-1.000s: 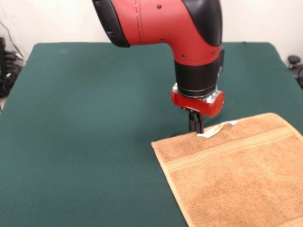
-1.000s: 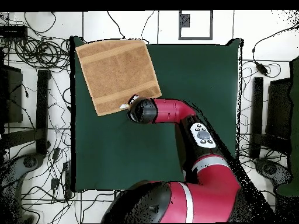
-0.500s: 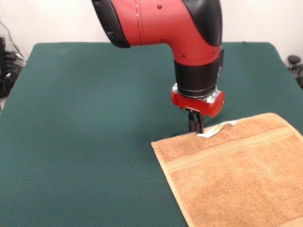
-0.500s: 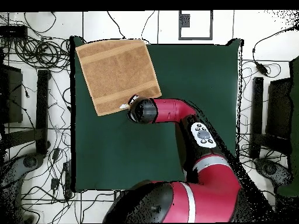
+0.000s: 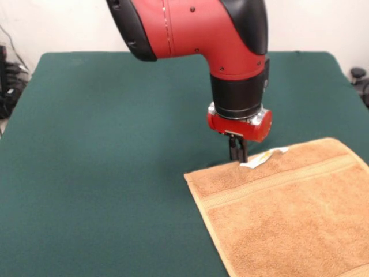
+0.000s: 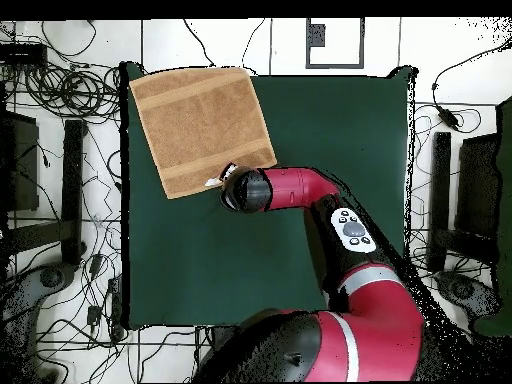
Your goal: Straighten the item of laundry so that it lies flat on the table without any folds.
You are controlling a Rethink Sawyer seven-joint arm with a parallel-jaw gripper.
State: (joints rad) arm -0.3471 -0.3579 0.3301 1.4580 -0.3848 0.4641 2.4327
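Observation:
The item of laundry [image 5: 288,213], a tan-orange towel with a woven band, lies spread flat at the near right of the table [image 5: 104,144]; it runs past the picture's edge. Its white label [image 5: 265,157] sticks up at the far hem. My gripper [image 5: 238,157] stands upright with its tips at that hem, just left of the label, its jaws shut. I cannot tell whether it pinches the cloth. From overhead the towel [image 6: 200,125] lies at the table's [image 6: 330,150] top left corner, slightly skewed, and the wrist hides the gripper at the towel's lower right corner.
Cables [image 6: 60,75] and dark equipment lie on the floor left and right of the table. The arm's elbow [image 6: 350,230] reaches over the table's lower right part.
The arm's upper links have shifted slightly, but the gripper has stayed in place. The towel and label have not moved.

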